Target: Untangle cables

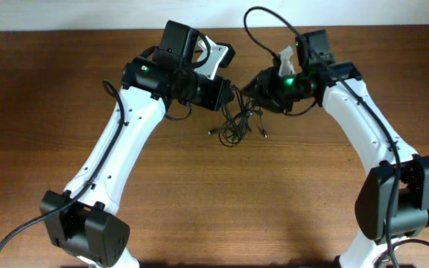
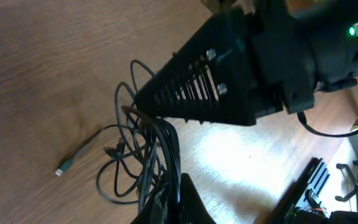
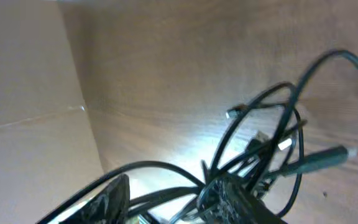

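The cables (image 1: 237,123) are a tangled bunch of thin black cords with small plugs, hanging from my left gripper above the table between both arms. My left gripper (image 1: 228,93) reaches in from the left. In the left wrist view its fingers (image 2: 178,202) are closed on a bundle of cable strands (image 2: 143,158), and a loose plug (image 2: 64,167) hangs above the wood. My right gripper (image 1: 253,89) comes in from the right, its ribbed finger tip (image 2: 135,102) touching the bunch. In the right wrist view its fingers (image 3: 173,199) stand apart with cable strands (image 3: 260,143) crossing between them.
The wooden table (image 1: 289,193) extends toward the front. A thicker black arm cable (image 1: 263,15) loops above the right wrist. A pale wall or board (image 3: 30,93) shows at the left of the right wrist view.
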Controlling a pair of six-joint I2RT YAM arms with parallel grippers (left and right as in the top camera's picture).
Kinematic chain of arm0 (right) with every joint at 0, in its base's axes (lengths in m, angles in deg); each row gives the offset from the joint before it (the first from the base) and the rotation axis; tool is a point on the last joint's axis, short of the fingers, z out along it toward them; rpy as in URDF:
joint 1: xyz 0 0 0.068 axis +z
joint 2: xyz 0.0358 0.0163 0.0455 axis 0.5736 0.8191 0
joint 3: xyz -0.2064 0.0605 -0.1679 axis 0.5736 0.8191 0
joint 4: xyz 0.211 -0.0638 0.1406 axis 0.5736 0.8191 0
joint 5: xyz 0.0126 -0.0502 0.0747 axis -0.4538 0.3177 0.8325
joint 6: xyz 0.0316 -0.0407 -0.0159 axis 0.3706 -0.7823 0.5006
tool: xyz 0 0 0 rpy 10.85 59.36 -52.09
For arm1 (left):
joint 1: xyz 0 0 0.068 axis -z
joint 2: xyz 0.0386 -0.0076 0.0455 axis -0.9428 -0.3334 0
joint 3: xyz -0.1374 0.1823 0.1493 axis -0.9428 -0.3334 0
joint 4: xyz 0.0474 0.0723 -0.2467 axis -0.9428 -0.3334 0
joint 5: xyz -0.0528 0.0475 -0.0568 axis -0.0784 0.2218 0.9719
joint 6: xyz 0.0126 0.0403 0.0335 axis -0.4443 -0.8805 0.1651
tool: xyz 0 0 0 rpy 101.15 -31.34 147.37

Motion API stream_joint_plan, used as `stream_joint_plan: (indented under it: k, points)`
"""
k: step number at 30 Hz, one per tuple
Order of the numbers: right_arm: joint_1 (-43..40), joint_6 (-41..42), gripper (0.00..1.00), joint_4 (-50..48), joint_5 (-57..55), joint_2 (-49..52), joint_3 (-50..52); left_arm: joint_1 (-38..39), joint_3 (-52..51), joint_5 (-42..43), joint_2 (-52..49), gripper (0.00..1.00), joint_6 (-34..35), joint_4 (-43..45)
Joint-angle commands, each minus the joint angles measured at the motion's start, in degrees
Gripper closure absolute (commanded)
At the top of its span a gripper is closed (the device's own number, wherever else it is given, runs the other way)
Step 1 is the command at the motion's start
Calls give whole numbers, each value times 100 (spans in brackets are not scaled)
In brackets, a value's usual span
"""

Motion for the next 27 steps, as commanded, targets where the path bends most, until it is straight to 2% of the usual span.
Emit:
stream_joint_plan:
  k: [1, 12, 18, 21, 23, 25, 27]
  points:
    - [17, -83, 53, 284, -402, 105, 81, 0, 120, -101, -9, 100, -94, 7]
    - [31, -81, 53, 24, -474, 273, 289, 2, 120, -101, -9, 100, -92, 7]
    - [177, -76, 54, -494, -358, 623, 289, 2, 120, -101, -9, 100, -92, 7]
    - [210, -57, 62, -623, -302, 625, 286, 2, 120, -101, -9, 100, -92, 7]
    - [197, -57, 75, -629, -232, 623, 286, 0, 120, -101, -9, 100, -92, 7]
    - [157, -61, 92, -697, -166, 619, 284, 0, 120, -101, -9, 100, -92, 7]
    - [-39, -131, 96, -831, 160, 588, 251, 0, 120, -238, -9, 100, -92, -2]
